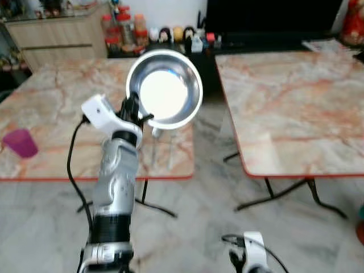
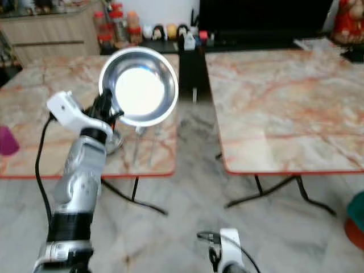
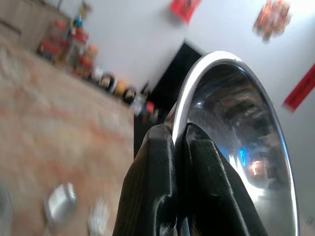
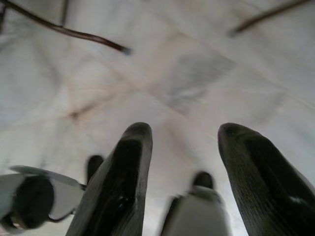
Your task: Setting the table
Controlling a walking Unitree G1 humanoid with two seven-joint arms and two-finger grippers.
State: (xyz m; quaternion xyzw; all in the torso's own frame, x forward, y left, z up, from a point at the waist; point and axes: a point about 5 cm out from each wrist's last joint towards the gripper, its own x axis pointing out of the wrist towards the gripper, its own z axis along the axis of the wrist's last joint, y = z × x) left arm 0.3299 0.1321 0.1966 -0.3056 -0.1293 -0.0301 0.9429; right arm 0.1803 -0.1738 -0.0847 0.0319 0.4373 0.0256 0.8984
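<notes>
the left end effector (image 1: 136,111) is clamped on the rim of a shiny round steel bowl (image 1: 165,90), raised over the left marble-topped bench (image 1: 51,114), hiding cutlery behind. the right end effector (image 4: 184,169) hangs low, fingers apart, above blurred floor.

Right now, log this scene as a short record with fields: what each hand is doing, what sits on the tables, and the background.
left hand: raised over the left table, shut on the rim of the steel bowl
steel bowl: tilted up on edge, its hollow facing the camera
right hand: hangs low, open, pointing at the floor
left table: marble top with a purple cup near its left edge
right table: marble top, red edge
background: jars and bottles on a low dark shelf by the wall
</notes>
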